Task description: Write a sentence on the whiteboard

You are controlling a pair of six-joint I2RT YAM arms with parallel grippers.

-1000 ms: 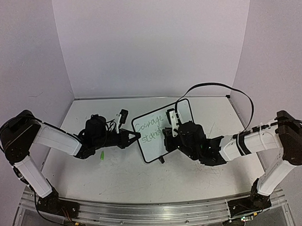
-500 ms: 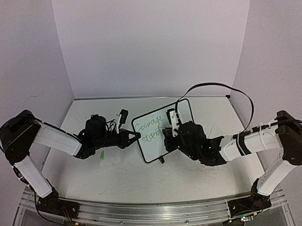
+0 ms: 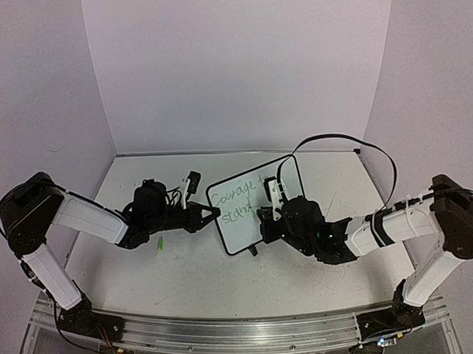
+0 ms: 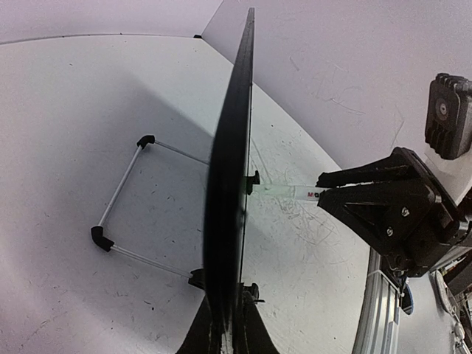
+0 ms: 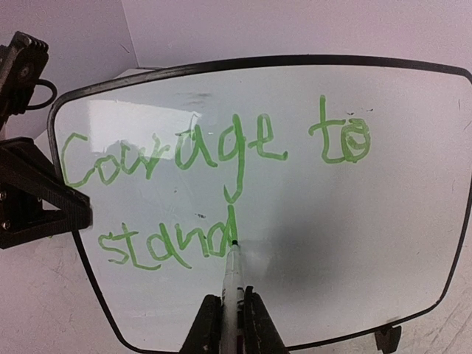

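Observation:
The whiteboard (image 3: 240, 225) stands tilted mid-table on its wire stand. My left gripper (image 3: 215, 214) is shut on its left edge; in the left wrist view the board (image 4: 230, 169) runs edge-on up from the shut gripper (image 4: 228, 335). The sentence (image 5: 210, 151) reads "courage to" in green, with "stand" (image 5: 166, 245) below. My right gripper (image 5: 232, 304) is shut on a white marker (image 5: 234, 274), its tip touching the board at the foot of the "d". From above, the right gripper (image 3: 266, 220) is in front of the board's right half and hides part of the writing.
A green marker cap (image 3: 159, 243) lies on the table near the left arm. The board's wire stand (image 4: 122, 193) reaches out behind it. The right arm's black cable (image 3: 336, 138) loops above the board. White walls close in the back and both sides.
The right gripper with the marker has shifted slightly down and toward the near edge, and its cable loop has moved with it. The left gripper and the board have not moved.

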